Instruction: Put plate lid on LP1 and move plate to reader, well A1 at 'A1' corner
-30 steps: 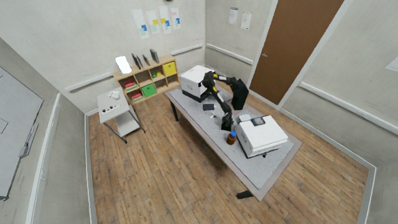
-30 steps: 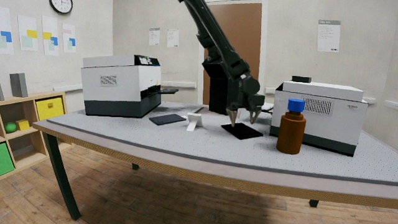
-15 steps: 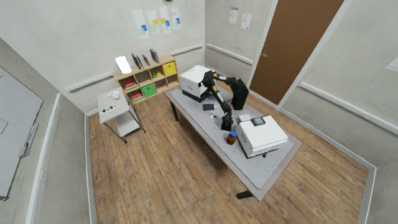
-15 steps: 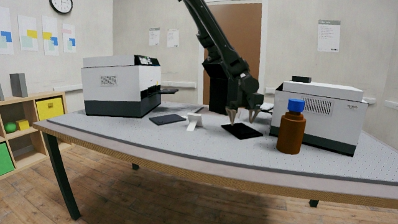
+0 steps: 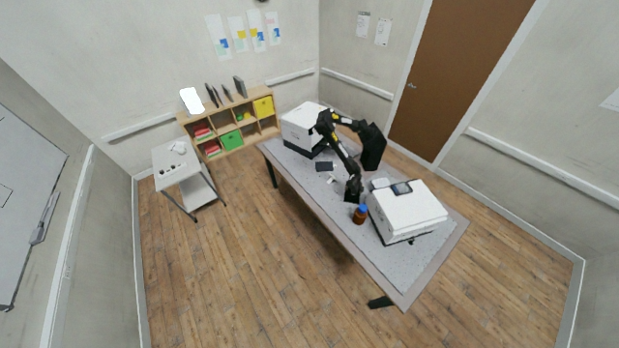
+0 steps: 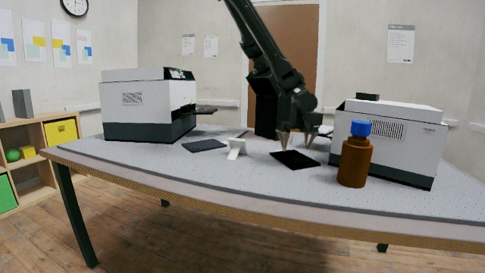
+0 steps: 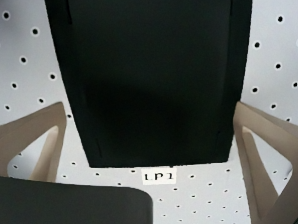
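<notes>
Open end effector (image 6: 297, 144) (image 7: 149, 111) straddles smooth black rectangle (image 6: 295, 158) (image 7: 155, 90).
</notes>
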